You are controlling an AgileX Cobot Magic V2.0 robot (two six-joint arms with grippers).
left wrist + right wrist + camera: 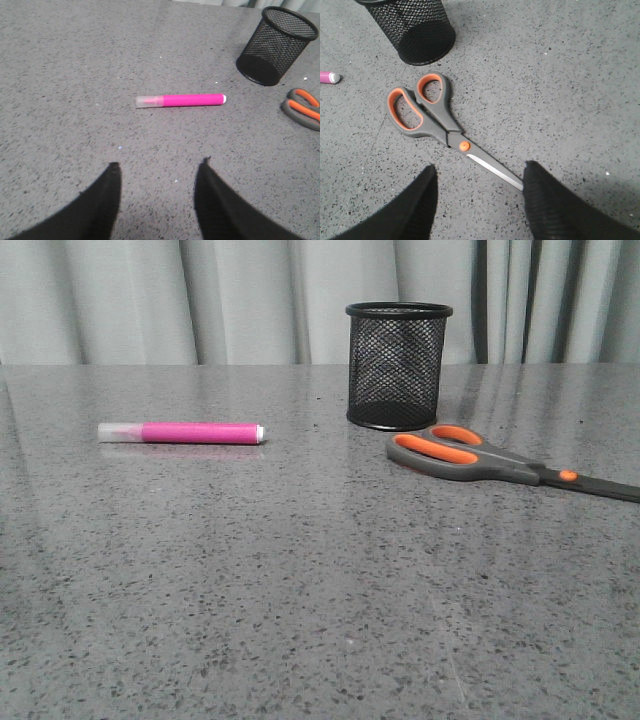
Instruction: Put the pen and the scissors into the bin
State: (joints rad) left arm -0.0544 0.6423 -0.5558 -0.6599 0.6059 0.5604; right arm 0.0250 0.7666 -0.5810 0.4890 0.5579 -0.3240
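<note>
The pen and scissors lay flat beside the upright bin. The left gripper and right gripper both gaped wide, holding nothing.

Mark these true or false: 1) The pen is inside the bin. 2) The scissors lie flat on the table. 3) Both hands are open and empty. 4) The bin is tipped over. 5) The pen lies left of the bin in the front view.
1) False: the pen lies on the table, apart from the bin.
2) True: the scissors lie flat.
3) True: the left hand and right hand hold nothing.
4) False: it stands upright.
5) True.
</note>
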